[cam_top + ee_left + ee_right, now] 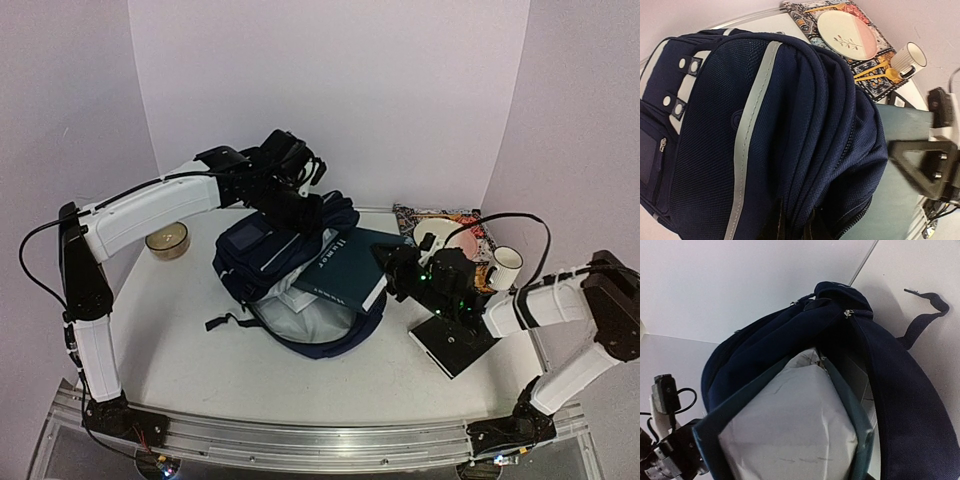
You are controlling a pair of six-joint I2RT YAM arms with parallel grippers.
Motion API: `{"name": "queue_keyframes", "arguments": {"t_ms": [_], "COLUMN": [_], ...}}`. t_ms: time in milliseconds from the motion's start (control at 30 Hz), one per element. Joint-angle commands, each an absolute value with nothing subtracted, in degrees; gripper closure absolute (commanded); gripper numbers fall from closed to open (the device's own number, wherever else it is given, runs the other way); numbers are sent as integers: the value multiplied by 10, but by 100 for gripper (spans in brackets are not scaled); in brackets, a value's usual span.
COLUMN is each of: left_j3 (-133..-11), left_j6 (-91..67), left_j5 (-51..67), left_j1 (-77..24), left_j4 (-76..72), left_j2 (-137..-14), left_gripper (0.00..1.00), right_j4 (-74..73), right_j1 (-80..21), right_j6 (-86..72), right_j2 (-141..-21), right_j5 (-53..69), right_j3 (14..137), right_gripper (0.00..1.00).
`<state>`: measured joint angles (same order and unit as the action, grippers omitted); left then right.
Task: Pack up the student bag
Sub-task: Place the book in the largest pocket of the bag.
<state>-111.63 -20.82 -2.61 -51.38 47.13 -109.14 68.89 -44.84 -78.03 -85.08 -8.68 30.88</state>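
The navy student bag [250, 262] lies in the middle of the table, its mouth open toward me and showing grey lining [300, 320]. My left gripper [305, 212] is shut on a fold of fabric at the bag's top [805, 150], with dark fingertips [774, 226] either side of the cloth. A dark teal hardcover book [345, 262] slants into the mouth. My right gripper [397, 272] is shut on its right edge. In the right wrist view the book's white page edge [790, 425] fills the foreground under the bag's rim [900, 390]; the fingers are hidden there.
A patterned placemat [470, 222] at the back right carries a plate [846, 36] and yellow cutlery, with a white mug [505, 265] beside it. A flat black slab [455, 345] lies under the right arm. A small bowl [167, 240] sits at the back left.
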Motion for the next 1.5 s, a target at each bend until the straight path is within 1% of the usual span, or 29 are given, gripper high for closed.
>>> {"name": "queue_keyframes", "arguments": {"t_ms": [0, 167, 367, 500, 633, 833, 1067, 1267, 1467], "left_j3": [-1158, -1158, -1160, -1154, -1129, -1093, -1048, -1026, -1006], "left_j6": [-230, -231, -234, -235, -233, -222, -214, -214, -208], "left_j5": [51, 57, 47, 50, 43, 9, -31, -25, -35], "left_j1": [-519, -519, -519, -519, -519, -512, -487, -461, -447], "left_j4": [380, 373, 362, 353, 345, 338, 331, 322, 320], "left_j2": [-1037, -1041, -1046, -1044, -1032, -1010, -989, -980, -977], "left_gripper": [100, 100, 100, 100, 100, 100, 100, 100, 100], "right_j4": [835, 848, 846, 799, 760, 654, 542, 461, 381], "right_j1": [-470, -494, -518, -529, -535, -538, -540, -542, -543], "right_j6": [-789, -779, -769, -748, -722, -685, -624, -600, -582], "right_j2": [-909, -995, -1086, -1126, -1151, -1152, -1096, -1051, -1034], "right_j5": [-142, -169, -197, -196, -189, -137, -108, -83, -63], "right_j3": [384, 461, 535, 580, 604, 629, 615, 617, 632], "right_gripper": [59, 55, 53, 51, 46, 35, 18, 12, 6]}}
